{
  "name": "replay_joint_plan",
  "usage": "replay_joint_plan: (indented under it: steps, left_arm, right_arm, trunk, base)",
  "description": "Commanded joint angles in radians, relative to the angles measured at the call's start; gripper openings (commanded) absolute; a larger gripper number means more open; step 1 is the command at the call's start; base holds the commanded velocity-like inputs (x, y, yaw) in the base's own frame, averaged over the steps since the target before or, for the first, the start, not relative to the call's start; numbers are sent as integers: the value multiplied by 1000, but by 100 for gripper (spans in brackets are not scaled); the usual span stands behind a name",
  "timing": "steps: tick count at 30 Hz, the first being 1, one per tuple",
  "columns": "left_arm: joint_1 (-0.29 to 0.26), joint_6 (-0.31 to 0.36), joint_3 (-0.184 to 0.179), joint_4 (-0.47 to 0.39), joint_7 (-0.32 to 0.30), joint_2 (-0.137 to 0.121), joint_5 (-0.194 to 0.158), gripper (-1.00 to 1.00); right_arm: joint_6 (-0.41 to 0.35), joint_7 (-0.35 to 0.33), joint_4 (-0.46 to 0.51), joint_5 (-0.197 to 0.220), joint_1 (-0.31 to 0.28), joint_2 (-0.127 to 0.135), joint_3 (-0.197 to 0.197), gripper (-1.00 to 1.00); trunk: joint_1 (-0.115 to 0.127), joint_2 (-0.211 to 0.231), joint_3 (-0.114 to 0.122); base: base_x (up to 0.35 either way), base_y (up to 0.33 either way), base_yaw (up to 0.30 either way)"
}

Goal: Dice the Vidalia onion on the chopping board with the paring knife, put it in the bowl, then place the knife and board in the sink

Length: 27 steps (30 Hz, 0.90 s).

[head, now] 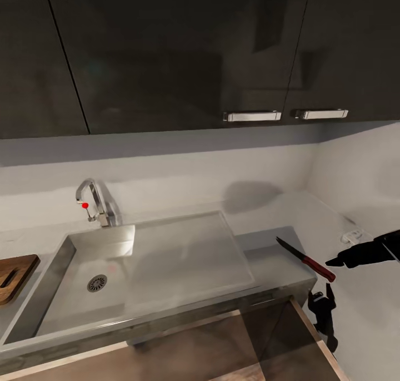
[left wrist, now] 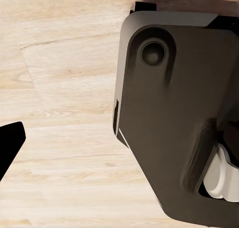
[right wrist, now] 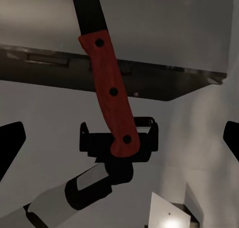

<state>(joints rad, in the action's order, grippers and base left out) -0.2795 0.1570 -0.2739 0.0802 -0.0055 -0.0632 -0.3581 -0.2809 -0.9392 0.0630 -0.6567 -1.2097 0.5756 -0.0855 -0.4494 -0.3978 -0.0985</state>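
A: Right gripper (right wrist: 119,138) first. Open or closed?

B: Wide open, by the right wrist view. One dark fingertip (right wrist: 11,148) far at one side, the other far at the opposite side. Nothing clamped between them.

A: And the paring knife (right wrist: 110,96)?

B: In the gap between those fingertips, touching neither. Red handle with its end nearest the gripper, dark blade pointing away, toward the sink (head: 55,270). In the head view, just beside the gripper's tip, at the right front corner of the countertop (head: 278,253). Hard to tell whether lying on the slab or hanging over the edge.

A: How to handle it?

B: Probably light and stiff, no bending. Thin and easy to tip, however, and likely to turn in a loose grip. Better to close on the handle, around the middle rivet, with the flat sides against the pads. Not on the blade: too narrow, and smooth, so likely to slip.

A: Risk?

B: Perhaps a push instead of a grip, and then a fall to the floor beside the cabinet.

A: Further out?

B: Sink basin to the left of the knife, well apart from it. Chopping board (head: 14,275) beyond the sink, on the counter at the far left.

A: Left gripper (left wrist: 10,145)?

B: One fingertip visible over wooden floor. Cannot tell how far open.
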Motion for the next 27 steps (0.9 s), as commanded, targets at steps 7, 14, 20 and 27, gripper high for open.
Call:
replay_joint_plan:
  steps: [7,14,20,27]
  left_arm:
    - [-1,3,-8,1,-1,0,-10,100]
    - [-1,3,-8,1,-1,0,-10,100]
    - [-1,3,-8,1,-1,0,-10,100]
    - [-1,3,-8,1,-1,0,-10,100]
  right_arm:
    - [-9,-5,1,-4,-1,1,-14,100]
    - [-9,-2,1,-3,-1,-6,-13,100]
    - [-9,40,1,-3,-1,-71,-11,100]
    - [-9,53,0,-4,-1,-103,-10,100]
  trunk:
    - [-1,-2,-2]
    - [-1,-2,-2]
    - [-1,-2,-2]
    - [-1,-2,-2]
  base:
    - [0,0,0]
    - [0,0,0]
    - [0,0,0]
    - [0,0,0]
